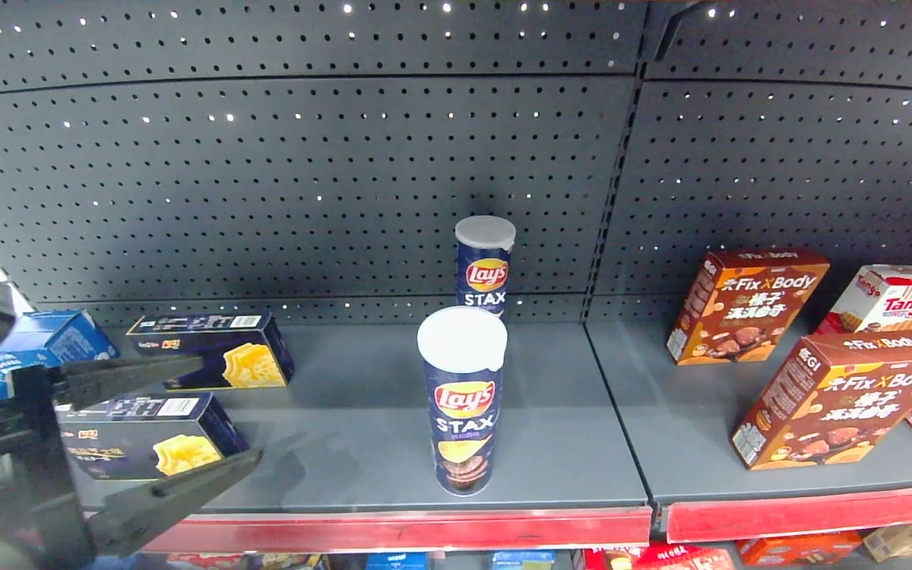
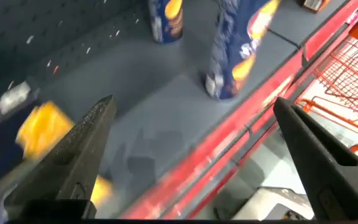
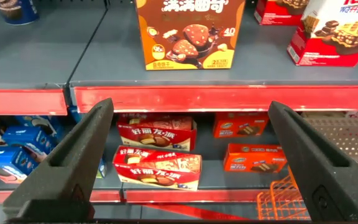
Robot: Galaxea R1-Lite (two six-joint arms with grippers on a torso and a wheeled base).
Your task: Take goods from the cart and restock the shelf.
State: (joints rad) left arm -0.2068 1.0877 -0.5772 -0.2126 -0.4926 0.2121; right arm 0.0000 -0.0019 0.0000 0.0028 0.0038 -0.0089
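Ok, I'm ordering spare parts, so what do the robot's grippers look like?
The left gripper and right gripper each have two matte, dark grey, wedge-shaped fingers tapering from a broad base to a blunt tip, with a shallow moulded recess near the base. The left gripper sits on a blocky dark wrist housing.

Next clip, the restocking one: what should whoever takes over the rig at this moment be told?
Left gripper: open, empty, in front of the left part of the shelf, by the dark boxes.
Right gripper: open, empty, facing the shelf's red front edge, lower than a brown box.
Done, it seems: two cans stand upright mid-shelf, front can near the edge, back can by the rear wall.
Cart is just off the shelf front; its load cannot be seen.
Left: probably fetch the next item from the cart.
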